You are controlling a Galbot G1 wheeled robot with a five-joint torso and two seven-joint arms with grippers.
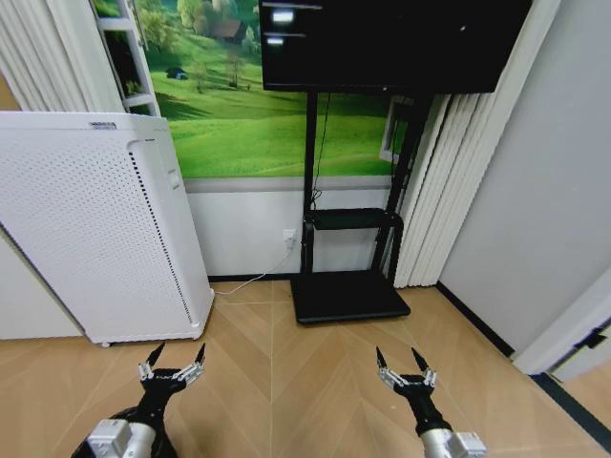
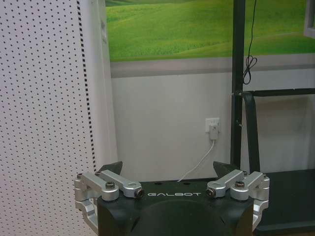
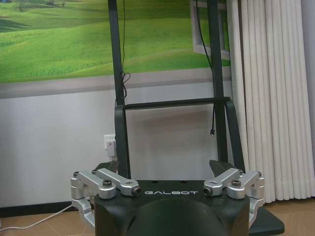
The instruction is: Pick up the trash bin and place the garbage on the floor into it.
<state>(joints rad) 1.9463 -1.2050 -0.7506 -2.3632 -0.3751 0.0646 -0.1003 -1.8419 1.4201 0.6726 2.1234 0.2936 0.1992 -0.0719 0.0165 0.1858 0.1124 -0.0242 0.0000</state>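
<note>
left gripper (image 1: 174, 361) low in the head view, held out over the wood floor (image 1: 286, 382), fingers spread apart, nothing between them. right gripper (image 1: 402, 364) same pose on the other side, fingers spread, nothing held. both point toward the wall.

a dark round shape sits at the bottom edge of the head view just beside the left arm, partly hidden by it; could be the trash bin (image 1: 129, 425) but cannot tell for sure, and cannot see inside it.

white perforated air purifier (image 1: 95, 229) stands on the floor ahead of the left gripper, against the wall. black tv stand (image 1: 348, 286) with flat base sits between the purifier and the white curtains (image 1: 449, 191); dark screen (image 1: 391, 43) on top. green meadow mural (image 1: 248, 114) on the wall behind.

left wrist view: left gripper (image 2: 168, 171) wide open, purifier's dotted side (image 2: 44, 123) close by, wall socket (image 2: 212, 129) with white plug and cable, one stand post (image 2: 238, 83). the socket is tiny in the head view, clear here.

right wrist view: right gripper (image 3: 164, 170) wide open, facing the stand's two posts and crossbar (image 3: 172, 104), curtains (image 3: 273, 98) beside it, same socket (image 3: 110, 144) and a white cable on the floor.
</note>
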